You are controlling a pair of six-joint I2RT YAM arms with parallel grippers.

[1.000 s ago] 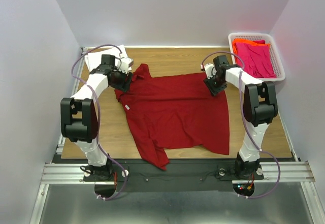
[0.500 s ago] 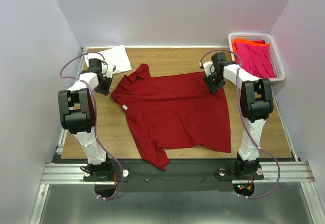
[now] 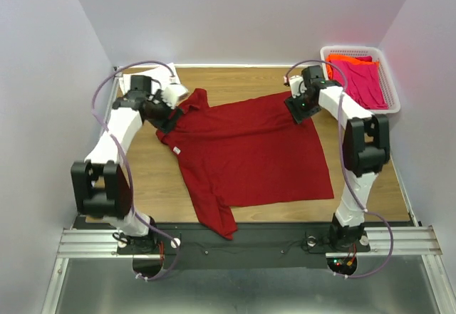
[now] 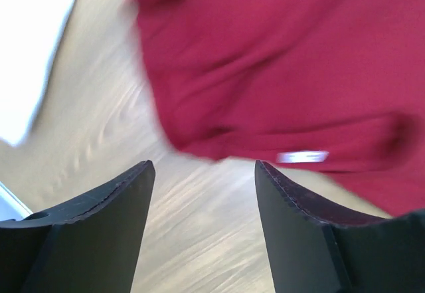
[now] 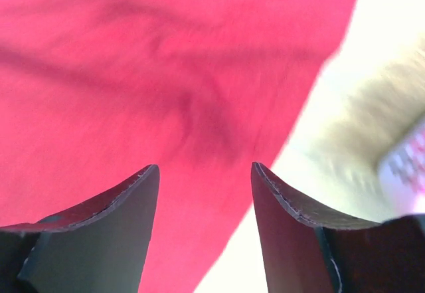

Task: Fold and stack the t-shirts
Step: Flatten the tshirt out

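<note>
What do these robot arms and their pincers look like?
The left arm and right arm match: white tubes linked by chunky black joint housings, a thin lilac cable looping along each. The left gripper and right gripper each end in two dark, wedge-shaped fingers.

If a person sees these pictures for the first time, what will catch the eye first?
The large dark red t-shirt, spread out across the middle of the wooden table, dominates the scene. The left gripper and the right gripper hang at its far left and far right edges, jaws open. In the far right corner, a white basket holds a bright pink t-shirt.
</note>
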